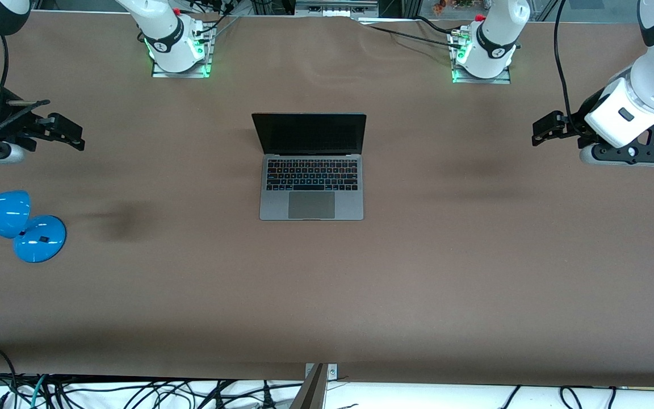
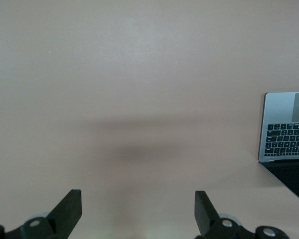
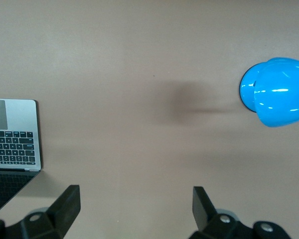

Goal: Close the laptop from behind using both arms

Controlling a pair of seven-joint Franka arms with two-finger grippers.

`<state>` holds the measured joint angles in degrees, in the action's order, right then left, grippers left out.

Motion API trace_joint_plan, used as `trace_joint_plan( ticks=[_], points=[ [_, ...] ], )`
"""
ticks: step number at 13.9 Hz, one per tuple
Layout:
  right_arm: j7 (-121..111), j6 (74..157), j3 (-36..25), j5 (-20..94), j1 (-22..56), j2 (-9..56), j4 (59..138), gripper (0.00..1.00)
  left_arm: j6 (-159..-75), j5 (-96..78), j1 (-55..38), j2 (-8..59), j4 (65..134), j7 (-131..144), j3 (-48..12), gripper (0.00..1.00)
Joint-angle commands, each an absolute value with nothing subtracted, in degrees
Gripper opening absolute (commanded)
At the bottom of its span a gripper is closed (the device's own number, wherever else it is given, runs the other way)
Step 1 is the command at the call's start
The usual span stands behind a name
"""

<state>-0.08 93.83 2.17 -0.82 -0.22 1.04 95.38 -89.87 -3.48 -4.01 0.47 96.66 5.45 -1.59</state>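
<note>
The grey laptop (image 1: 311, 170) stands open in the middle of the brown table, black screen upright and facing the front camera, keyboard and trackpad showing. A part of it shows in the left wrist view (image 2: 288, 133) and in the right wrist view (image 3: 12, 144). My left gripper (image 1: 544, 129) hangs open and empty over the table toward the left arm's end, well apart from the laptop; it shows in its wrist view (image 2: 138, 205). My right gripper (image 1: 71, 133) hangs open and empty over the right arm's end; it shows in its wrist view (image 3: 136, 203).
A blue desk lamp (image 1: 17, 224) lies at the right arm's end of the table, nearer to the front camera than my right gripper; it shows in the right wrist view (image 3: 276, 91). Both green-lit bases (image 1: 179, 54) (image 1: 480, 59) stand along the table's edge. Cables lie under the front edge.
</note>
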Motion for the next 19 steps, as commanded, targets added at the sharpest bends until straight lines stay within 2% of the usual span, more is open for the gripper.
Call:
trace_joint_plan(
  ticks=[1,3,4,5,6,8,10,11,19],
  points=[
    [-0.3,93.9,2.9,-0.7,-1.0,-0.1,96.6,1.0,-89.8,-5.3,-3.9,-1.9,99.2,6.2,-2.5,1.0],
    [-0.5,93.9,3.1,-1.1,-1.0,-0.1,96.5,1.0,-89.8,-5.4,-3.9,-3.0,100.8,8.9,-3.8,1.0],
    [-0.2,93.9,3.2,-0.6,-1.0,0.0,96.5,1.0,-89.8,-5.4,-3.7,-3.8,101.6,9.7,-4.9,0.97],
    [0.2,93.9,3.8,-0.5,-1.0,0.2,96.6,1.0,-89.8,-5.4,-3.7,-4.5,102.7,10.1,-5.6,0.89],
    [0.4,93.9,4.5,-0.5,-1.0,0.2,96.6,1.0,-89.8,-5.5,-3.7,-5.5,103.7,10.5,-6.2,0.79],
    [0.5,93.9,6.4,-0.5,-1.0,0.4,96.7,1.0,-89.7,-6.7,-3.7,-6.7,105.4,12.6,-7.6,0.48],
    [0.6,93.9,8.3,-0.5,-1.0,0.4,96.9,1.0,-89.6,-9.2,-3.7,-7.6,106.8,15.5,-8.7,0.06],
    [0.8,93.9,9.3,-0.5,-1.0,0.4,96.9,1.0,-89.3,-9.7,-3.7,-7.6,107.0,17.7,-9.6,0.0],
    [0.9,93.7,15.0,0.9,-1.0,1.0,97.0,1.0,-89.4,-12.9,-3.6,-8.8,110.4,28.6,-20.1,0.0]
  ],
)
